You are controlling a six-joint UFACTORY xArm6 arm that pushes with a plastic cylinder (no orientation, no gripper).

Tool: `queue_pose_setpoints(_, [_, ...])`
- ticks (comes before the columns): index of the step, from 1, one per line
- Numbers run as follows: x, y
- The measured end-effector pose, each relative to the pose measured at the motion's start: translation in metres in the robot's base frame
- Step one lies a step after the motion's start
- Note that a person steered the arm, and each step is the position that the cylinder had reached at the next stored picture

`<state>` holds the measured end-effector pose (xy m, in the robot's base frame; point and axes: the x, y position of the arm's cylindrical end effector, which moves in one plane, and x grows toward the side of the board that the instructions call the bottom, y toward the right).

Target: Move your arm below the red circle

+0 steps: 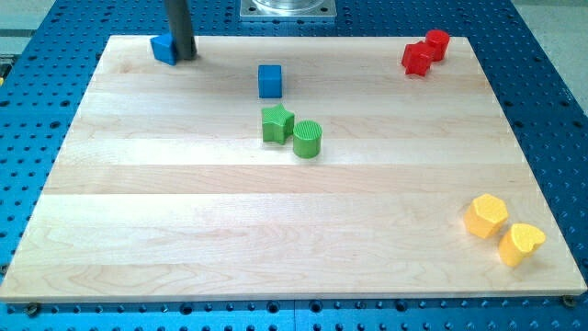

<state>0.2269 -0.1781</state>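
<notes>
My tip (185,56) rests on the board at the view's top left corner, touching the right side of a blue block (163,49) whose shape I cannot make out. The red circle (437,43) sits at the view's top right corner, touching a red star-like block (416,60) just below and left of it. My tip is far to the left of both red blocks, at about the same height in the view.
A blue cube (269,81) lies at upper centre. A green star (277,123) and a green cylinder (308,140) touch each other just below it. A yellow hexagon (485,216) and a yellow heart (521,245) sit at the bottom right of the wooden board (276,230).
</notes>
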Motion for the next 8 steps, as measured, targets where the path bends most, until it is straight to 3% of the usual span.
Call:
queue_pose_setpoints(1, [-0.007, -0.029])
queue_pose_setpoints(4, [-0.004, -0.019])
queue_pose_setpoints(5, [0.034, 0.056])
queue_pose_setpoints(8, [-0.009, 0.324])
